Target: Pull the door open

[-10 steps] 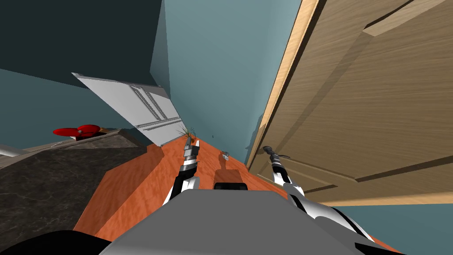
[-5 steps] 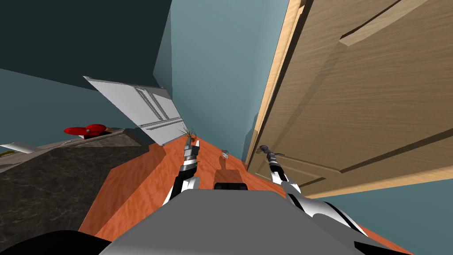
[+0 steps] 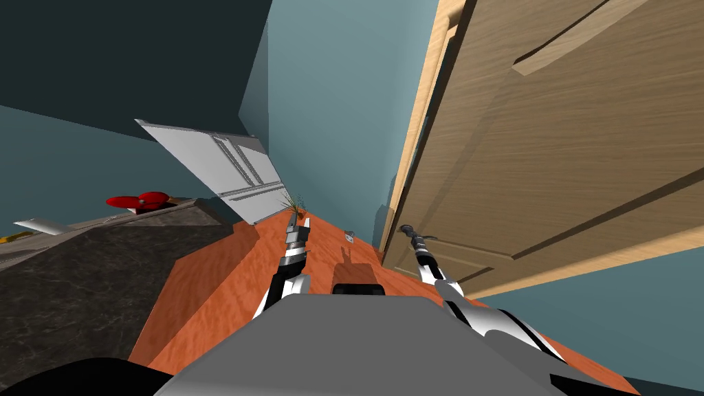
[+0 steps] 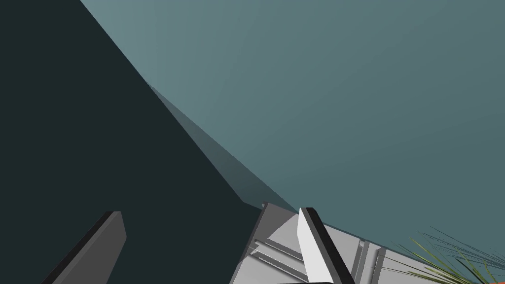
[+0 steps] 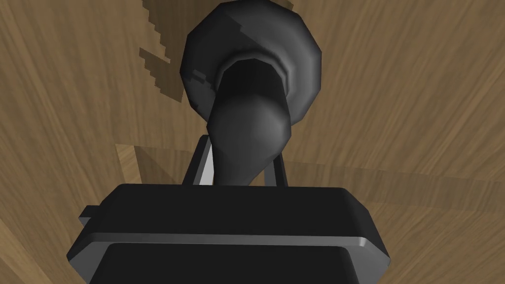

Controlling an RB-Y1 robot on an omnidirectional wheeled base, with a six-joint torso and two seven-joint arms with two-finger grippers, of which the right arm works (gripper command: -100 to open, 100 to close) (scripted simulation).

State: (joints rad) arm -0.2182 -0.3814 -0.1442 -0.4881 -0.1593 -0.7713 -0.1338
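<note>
No words to read, no numbers, no labels or signs, none on the door [image 3: 564, 137], the handle [image 5: 249, 118], the walls [image 3: 330, 103]

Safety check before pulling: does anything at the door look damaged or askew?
Nothing stands out. The right gripper is shut on the dark door handle, and the wooden door looks intact. The overall slant is the camera's.

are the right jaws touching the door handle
Touching. The right wrist view shows the right jaws shut on the dark door handle, one pressing each side of its neck.
</note>
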